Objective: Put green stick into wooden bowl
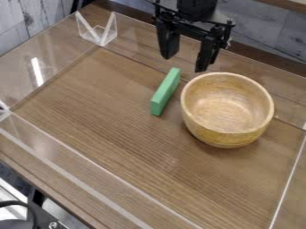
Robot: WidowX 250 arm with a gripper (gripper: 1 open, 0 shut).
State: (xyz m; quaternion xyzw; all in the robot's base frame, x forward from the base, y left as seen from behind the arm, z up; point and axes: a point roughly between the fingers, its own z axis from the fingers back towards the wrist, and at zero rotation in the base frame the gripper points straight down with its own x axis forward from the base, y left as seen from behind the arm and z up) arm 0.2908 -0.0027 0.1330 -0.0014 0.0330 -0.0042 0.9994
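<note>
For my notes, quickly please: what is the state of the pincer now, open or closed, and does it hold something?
Pincer: open, holding nothing; the green stick lies on the table beside the wooden bowl.

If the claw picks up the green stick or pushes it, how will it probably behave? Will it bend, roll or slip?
The green stick looks like a solid flat bar with straight edges, so it is probably stiff. Lying on a flat face on the table, it would likely slide, not roll. Its faces look plain and smooth, so it might slip in the open claw.
</note>
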